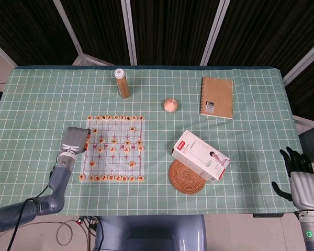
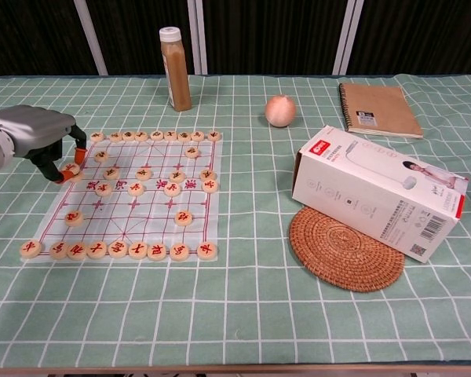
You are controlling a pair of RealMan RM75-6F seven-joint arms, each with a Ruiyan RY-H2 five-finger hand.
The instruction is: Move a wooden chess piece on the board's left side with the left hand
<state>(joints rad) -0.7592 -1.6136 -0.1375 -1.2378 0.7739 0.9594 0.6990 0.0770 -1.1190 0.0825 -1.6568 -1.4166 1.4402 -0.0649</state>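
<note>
Left hand at the board's left edge, fingers curled down, orange fingertips pinching a wooden chess piece on the far-left column. Right hand off the tabletop's right corner, fingers spread, grasping nothing. Beside the board: bottle, white box on a woven coaster.

Left robot hand pinching chess piece at board left edge.
</note>
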